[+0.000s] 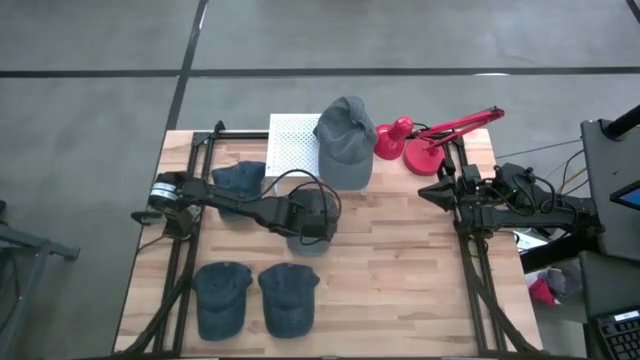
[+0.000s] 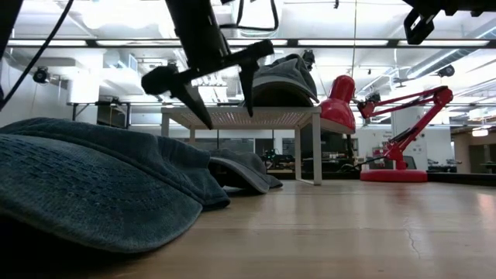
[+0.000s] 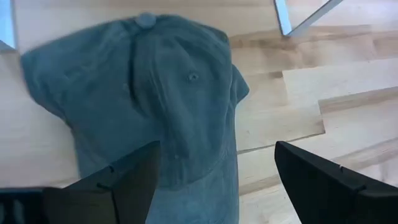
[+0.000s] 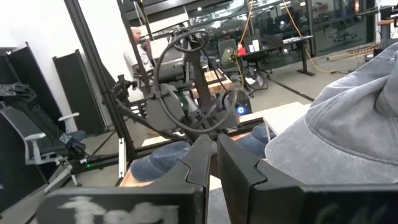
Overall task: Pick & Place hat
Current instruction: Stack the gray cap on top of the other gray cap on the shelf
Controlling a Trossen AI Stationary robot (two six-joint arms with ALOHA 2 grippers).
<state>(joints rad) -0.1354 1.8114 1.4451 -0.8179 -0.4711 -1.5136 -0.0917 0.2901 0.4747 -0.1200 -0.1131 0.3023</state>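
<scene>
A blue-grey cap (image 3: 168, 81) lies flat on the wooden table, near its middle (image 1: 300, 244). My left gripper (image 3: 217, 149) hangs open directly above it, fingers pointing down and clear of the cloth, as the low view shows (image 2: 230, 118). A lighter grey cap (image 1: 345, 140) sits on a white perforated stand (image 1: 292, 145) at the far edge. My right gripper (image 1: 428, 190) waits shut at the table's right side, holding nothing (image 4: 216, 140).
Three more dark caps lie on the table: one under the left arm (image 1: 240, 178) and two at the near edge (image 1: 222, 298) (image 1: 288, 298). A red desk lamp (image 1: 425, 140) stands at the far right. Bare wood lies between the middle cap and the right arm.
</scene>
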